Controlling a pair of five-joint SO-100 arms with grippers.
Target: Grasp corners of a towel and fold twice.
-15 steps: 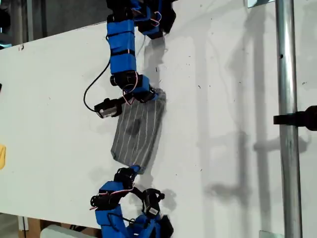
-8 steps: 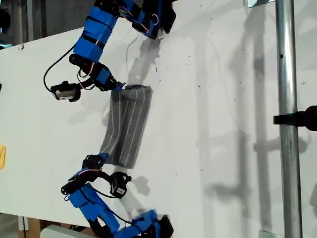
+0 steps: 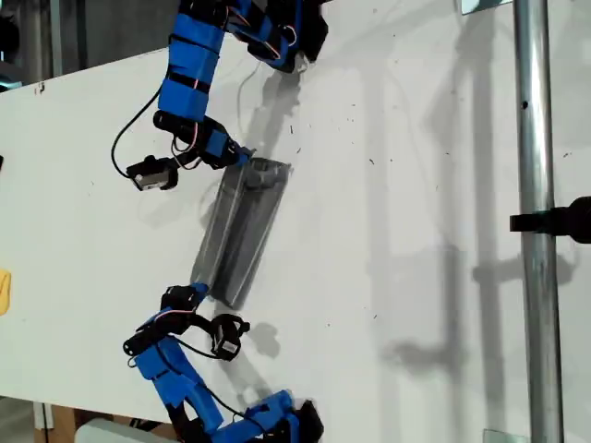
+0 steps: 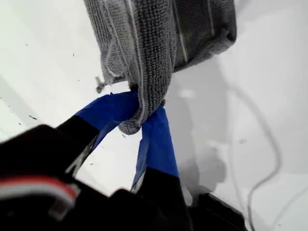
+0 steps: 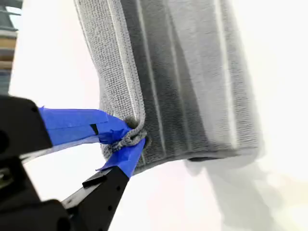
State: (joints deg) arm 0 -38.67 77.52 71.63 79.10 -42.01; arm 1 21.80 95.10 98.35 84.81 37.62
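Exterior view: towel [image 3: 242, 231] hangs folded lengthwise between my two arms, above the white counter [image 3: 416, 231], its middle blurred.
First gripper: my first gripper [image 4: 139, 113] — jaws pinched together on a bunched towel corner [image 4: 132, 126].
Second gripper: my second gripper [image 5: 126, 139] clamped on another corner [image 5: 127, 137], frayed threads showing at the tips.
Which arm is which: not clear from the wrist views.
Risk: both holds look shallow — uneven pull could slip a corner free and skew the fold.
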